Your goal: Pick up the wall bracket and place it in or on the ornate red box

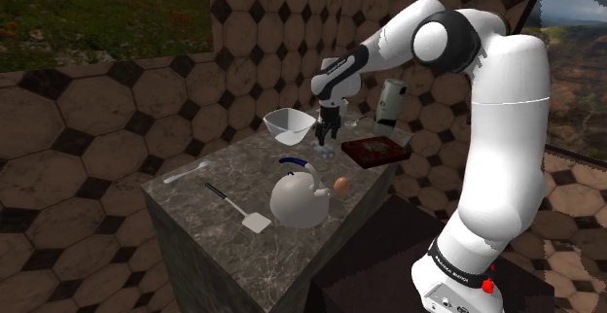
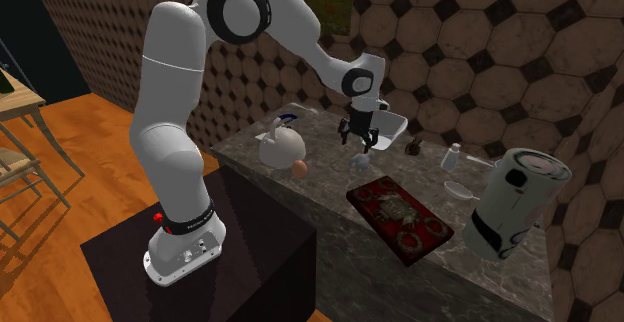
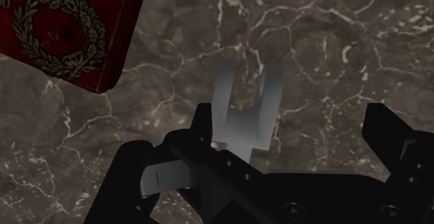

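The wall bracket (image 3: 245, 111), a pale grey metal piece with a forked end, lies flat on the dark marble counter (image 1: 229, 180). My gripper (image 3: 293, 122) hangs just above it, open, with the bracket between the fingers and close to one finger; neither finger clasps it. In the shoulder view the gripper (image 1: 328, 138) points down over the bracket (image 1: 328, 152) beside the white bowl. The ornate red box (image 1: 374, 150) with gold wreath patterns lies flat a short way from the bracket, also seen as box (image 2: 398, 217) and box (image 3: 62, 28).
A white bowl (image 1: 290, 124) stands behind the gripper. A white teapot (image 1: 297, 199) with an orange ball (image 1: 341, 184) beside it, a spatula (image 1: 238, 209) and a spoon (image 1: 185, 174) occupy the counter's near part. A tall white cylinder (image 2: 515, 202) stands past the box.
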Available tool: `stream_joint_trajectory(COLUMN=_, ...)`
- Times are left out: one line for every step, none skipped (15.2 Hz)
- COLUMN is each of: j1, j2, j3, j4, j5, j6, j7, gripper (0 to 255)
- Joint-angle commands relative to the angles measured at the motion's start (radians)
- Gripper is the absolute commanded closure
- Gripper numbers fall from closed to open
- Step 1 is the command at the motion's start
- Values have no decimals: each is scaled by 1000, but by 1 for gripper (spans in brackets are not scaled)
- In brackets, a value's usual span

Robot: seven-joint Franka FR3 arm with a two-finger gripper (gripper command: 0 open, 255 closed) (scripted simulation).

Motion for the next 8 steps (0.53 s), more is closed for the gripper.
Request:
stream_joint_trajectory(j1=-19, j2=76, j3=4, j4=80, j5=17, j6=1, j7=-21, gripper=0)
stream_joint_trajectory(j1=-28, j2=115, j3=7, j4=123, j5=25, j6=0, j7=-29, gripper=0)
stream_joint_trajectory(j1=-37, j2=155, j3=10, j4=167, j5=32, j6=-3, j7=-37, gripper=0)
stream_joint_trajectory(j1=-38, j2=160, j3=11, j4=173, j5=33, j6=-4, j7=-38, gripper=0)
stream_joint_trajectory(j1=-39, j2=167, j3=12, j4=169, j5=34, j6=7, j7=-38, gripper=0)
stream_joint_trajectory(j1=-40, j2=173, j3=13, j4=165, j5=35, j6=18, j7=-39, gripper=0)
stream_joint_trajectory(j1=-40, j2=180, j3=14, j4=161, j5=37, j6=29, j7=-40, gripper=0)
stream_joint_trajectory(j1=-41, j2=188, j3=15, j4=158, j5=38, j6=39, j7=-41, gripper=0)
